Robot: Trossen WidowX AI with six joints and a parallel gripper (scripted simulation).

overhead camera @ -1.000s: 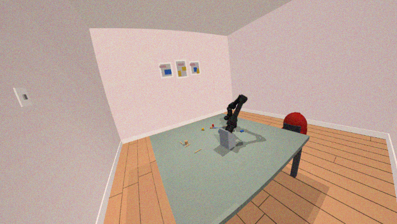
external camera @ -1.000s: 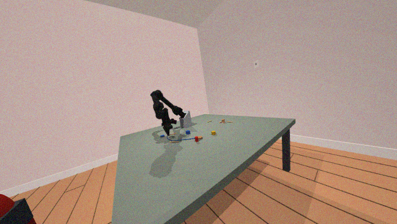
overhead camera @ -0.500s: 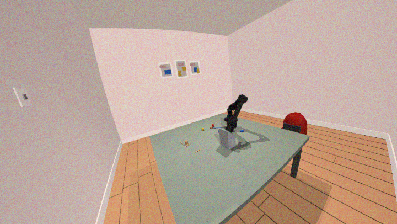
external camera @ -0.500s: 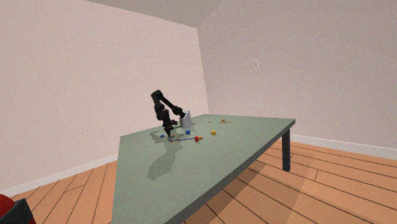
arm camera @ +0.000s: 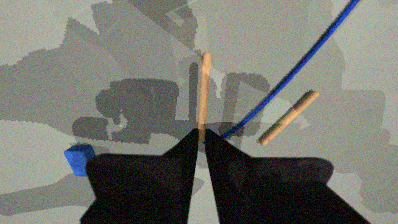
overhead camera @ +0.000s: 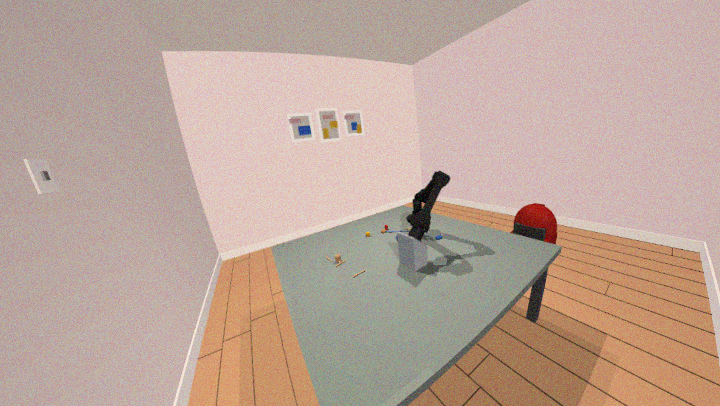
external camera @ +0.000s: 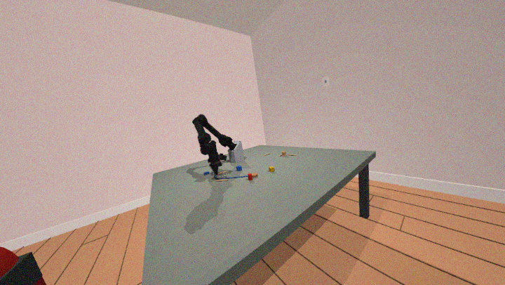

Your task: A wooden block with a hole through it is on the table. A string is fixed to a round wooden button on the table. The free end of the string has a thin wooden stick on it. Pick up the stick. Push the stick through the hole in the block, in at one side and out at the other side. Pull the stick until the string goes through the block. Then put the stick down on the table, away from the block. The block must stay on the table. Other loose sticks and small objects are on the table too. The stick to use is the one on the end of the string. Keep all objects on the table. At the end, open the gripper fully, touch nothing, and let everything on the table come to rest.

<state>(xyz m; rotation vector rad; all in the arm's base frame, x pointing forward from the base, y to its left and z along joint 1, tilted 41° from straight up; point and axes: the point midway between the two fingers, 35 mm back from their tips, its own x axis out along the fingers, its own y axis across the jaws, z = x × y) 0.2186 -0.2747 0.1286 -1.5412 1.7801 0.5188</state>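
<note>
My gripper (arm camera: 201, 133) (external camera: 216, 175) is shut on the wooden stick (arm camera: 205, 85), near the end where the blue string (arm camera: 300, 65) (external camera: 233, 177) (overhead camera: 397, 232) meets it. The stick points away from the fingers; its shadow lies apart from it, so it seems a little above the table. The string runs to the round wooden button (external camera: 254, 175) (overhead camera: 383, 231). A small tan block (overhead camera: 337, 258) (external camera: 283, 153) stands well away from the gripper; its hole cannot be made out. In the top view the fingertips are hidden behind the arm and grey box.
A loose stick (arm camera: 288, 118) (external camera: 221, 180) lies right of the fingers, a blue piece (arm camera: 80, 160) (external camera: 206, 173) (overhead camera: 438, 237) left. A red piece (external camera: 250, 176) (overhead camera: 386, 227) is by the button; a yellow one (external camera: 271, 169) (overhead camera: 368, 234) is nearby. A grey box (overhead camera: 411, 253) (external camera: 238, 154) stands at the arm's base.
</note>
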